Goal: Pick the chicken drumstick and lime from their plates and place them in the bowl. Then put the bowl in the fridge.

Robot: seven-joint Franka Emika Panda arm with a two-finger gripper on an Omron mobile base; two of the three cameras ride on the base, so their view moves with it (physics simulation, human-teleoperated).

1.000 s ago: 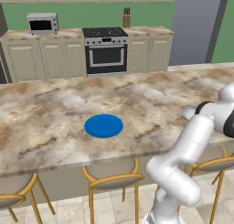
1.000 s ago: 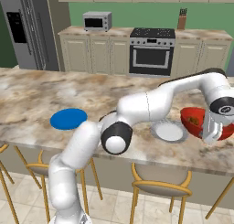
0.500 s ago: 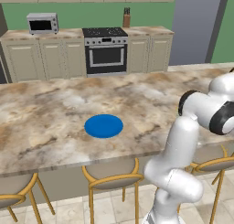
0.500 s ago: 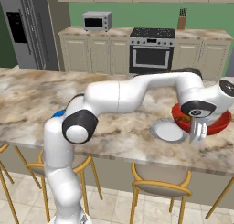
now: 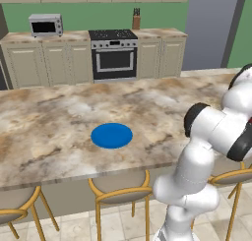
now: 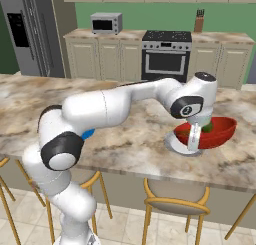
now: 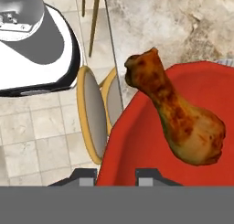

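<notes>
At the right of the right base view, I lift the red bowl [image 6: 216, 131] off the counter [image 6: 125, 139].
My claw [image 7: 116, 173] is pinched shut on its rim. The drumstick [image 7: 176, 115] and lime [image 6: 207, 125] sit inside. My arm bends far right. Next I think I carry it to the fridge [image 6: 27, 31].

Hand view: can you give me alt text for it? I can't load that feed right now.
A brown chicken drumstick lies in a red bowl, its thin end sticking up past the rim. The gripper is shut on the bowl's rim at the bottom of the picture. Beyond the bowl are a marble counter edge, a stool and a tiled floor.
</notes>
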